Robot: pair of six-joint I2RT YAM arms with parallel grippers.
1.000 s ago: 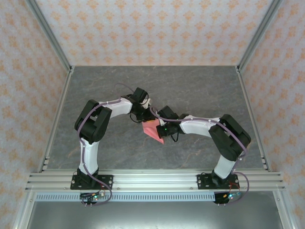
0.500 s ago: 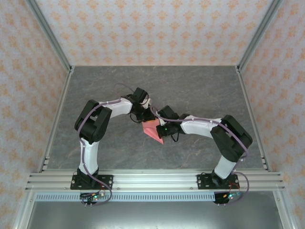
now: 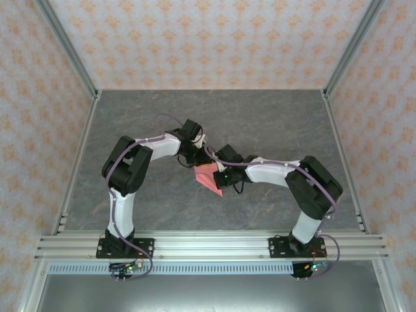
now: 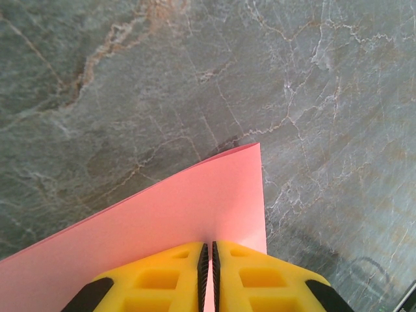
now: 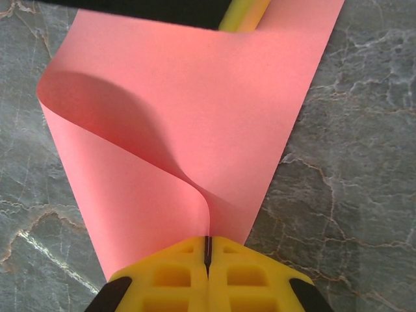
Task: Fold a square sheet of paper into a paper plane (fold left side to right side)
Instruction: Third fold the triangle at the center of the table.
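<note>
Loosely bowed pink-red paper (image 5: 195,110)

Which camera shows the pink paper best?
The right wrist view: the pink paper spreads wide there, curling over itself. The left wrist view shows one flat corner of it; the top view, a small distant patch.

- We see walls (image 3: 208,39) at the back and on both sides, papered pale cream with a repeating orange floral motif.
- We find a grey tabletop (image 3: 279,117) veined like marble, with tan streaks in the left wrist view.
- We note aluminium posts (image 3: 69,45) rising from its far corners.
- We see an aluminium rail (image 3: 208,246) along the near edge, with a perforated strip (image 3: 208,267) just in front.
- We find the light even and the shadows soft.
</note>
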